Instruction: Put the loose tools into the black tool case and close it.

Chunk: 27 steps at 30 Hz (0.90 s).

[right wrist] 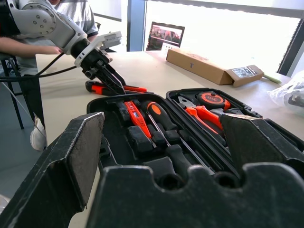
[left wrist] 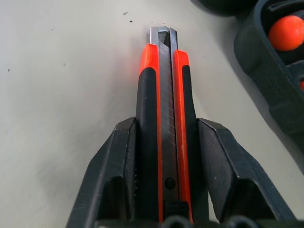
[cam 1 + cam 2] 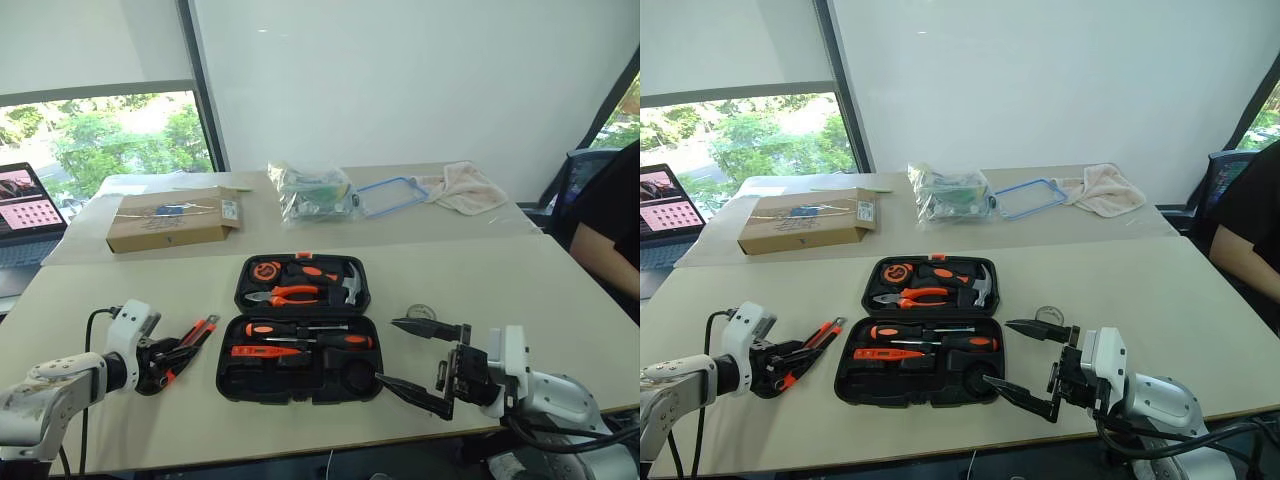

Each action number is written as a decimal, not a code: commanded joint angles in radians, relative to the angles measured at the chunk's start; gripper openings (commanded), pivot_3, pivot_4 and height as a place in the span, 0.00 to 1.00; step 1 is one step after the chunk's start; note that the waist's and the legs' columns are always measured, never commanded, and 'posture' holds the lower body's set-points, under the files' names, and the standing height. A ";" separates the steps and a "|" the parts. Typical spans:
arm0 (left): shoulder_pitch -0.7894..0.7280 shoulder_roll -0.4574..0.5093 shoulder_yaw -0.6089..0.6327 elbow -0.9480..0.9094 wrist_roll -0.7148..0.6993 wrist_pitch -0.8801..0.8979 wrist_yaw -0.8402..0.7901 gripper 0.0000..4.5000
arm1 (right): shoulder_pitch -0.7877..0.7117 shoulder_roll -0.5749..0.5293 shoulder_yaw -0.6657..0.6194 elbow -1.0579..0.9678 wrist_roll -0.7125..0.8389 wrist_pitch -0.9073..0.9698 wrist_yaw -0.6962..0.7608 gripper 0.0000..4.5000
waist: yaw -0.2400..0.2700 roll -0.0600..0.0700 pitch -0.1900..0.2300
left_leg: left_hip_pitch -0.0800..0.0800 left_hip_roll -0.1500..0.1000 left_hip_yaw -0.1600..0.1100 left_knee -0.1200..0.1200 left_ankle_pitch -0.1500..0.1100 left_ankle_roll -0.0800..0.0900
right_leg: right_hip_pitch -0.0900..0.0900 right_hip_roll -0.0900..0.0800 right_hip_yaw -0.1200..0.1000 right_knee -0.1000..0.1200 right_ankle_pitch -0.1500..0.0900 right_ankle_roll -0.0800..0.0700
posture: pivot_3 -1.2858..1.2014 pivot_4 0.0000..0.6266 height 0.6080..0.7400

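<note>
Utility knife (image 2: pixel 164 123) lies on my table (image 3: pixel 560 300) just left of the open black tool case (image 3: pixel 300 345), and my left gripper (image 3: pixel 185 350) has its two fingers (image 2: pixel 116 175) pinched on the knife's sides. My right gripper (image 3: pixel 418 358) hangs beside the case's right edge with its jaws spread wide, holding nothing

Head stereo pair above the table (image 3: pixel 560 290); wrist cameras close, low.
</note>
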 commanded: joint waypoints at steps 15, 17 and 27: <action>-0.407 0.001 -0.455 0.024 0.189 -0.506 -0.693 0.33 | 0.072 -0.044 -0.074 -0.070 0.034 0.015 -0.005 1.00 | 0.016 0.000 0.000 | -0.002 -0.001 0.000 0.001 0.000 0.000 | 0.001 -0.002 -0.001 -0.002 0.001 0.000 | 0.52 0.24 1.00; -0.447 -0.050 -0.528 0.035 0.239 -0.489 -0.667 0.33 | 0.098 -0.042 -0.075 -0.091 0.032 0.019 -0.016 1.00 | 0.009 0.000 0.001 | -0.004 0.000 0.000 0.003 0.000 0.001 | -0.001 -0.001 0.000 -0.001 0.001 0.000 | 0.52 0.24 1.00; -0.452 -0.056 -0.637 0.032 0.355 -0.420 -0.624 0.33 | 0.151 -0.046 -0.092 -0.116 0.023 0.015 -0.044 1.00 | 0.017 0.000 0.001 | -0.005 0.000 0.000 0.008 0.000 0.001 | -0.003 -0.001 0.002 0.003 0.001 -0.001 | 0.52 0.24 1.00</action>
